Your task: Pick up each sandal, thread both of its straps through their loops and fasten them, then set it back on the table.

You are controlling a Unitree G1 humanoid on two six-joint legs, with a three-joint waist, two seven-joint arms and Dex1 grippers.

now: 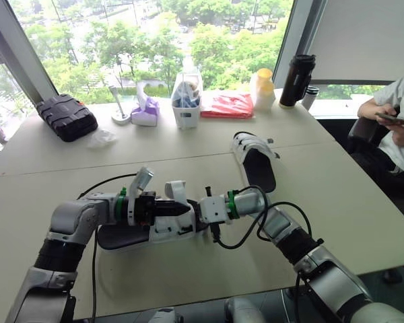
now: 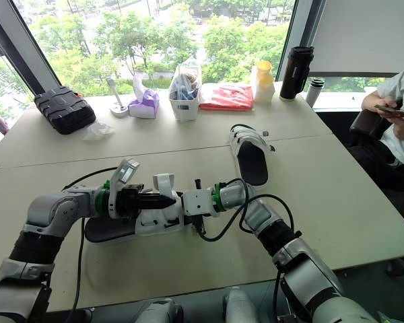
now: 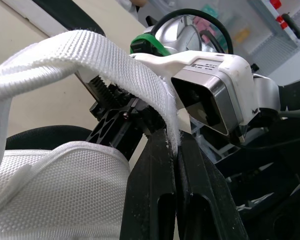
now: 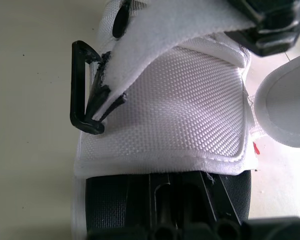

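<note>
Left pincer [image 3: 172, 145] is clamped shut on a white woven-mesh strap [image 3: 90, 55], which arches up from the white-and-black fabric sandal [image 1: 165, 227] lying directly beneath it on the pale worktop [image 1: 323, 202]. Facing it, the right pincer [image 1: 205, 208] meets the sandal's end; whether it has a grip cannot be told. A black rectangular plastic loop [image 4: 80, 85] stands at the sandal's edge just ahead of the right pincer, a strap's frayed tip right at it. Threading will likely go best with the strap end kept flat and fed squarely into the loop while the shoe is braced. A second matching sandal [image 1: 256, 158] lies well beyond the right pincer.
</note>
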